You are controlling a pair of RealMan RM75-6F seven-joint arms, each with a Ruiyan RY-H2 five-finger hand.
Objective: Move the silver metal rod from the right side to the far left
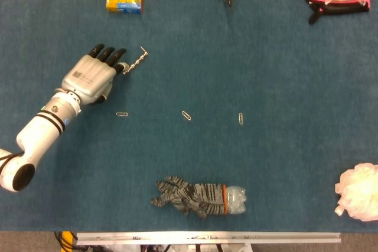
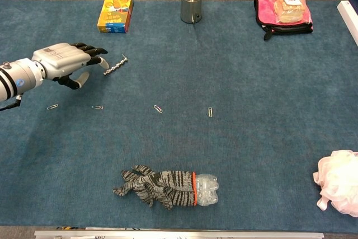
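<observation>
Blue cloth table (image 2: 268,138) | wicker wall behind | left robot hand (image 1: 91,78) fingers apart beside silver rod (image 1: 134,63)

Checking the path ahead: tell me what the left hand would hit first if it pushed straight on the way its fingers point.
Probably the silver metal rod, lying at the left hand's fingertips; whether they touch it is unclear.
</observation>
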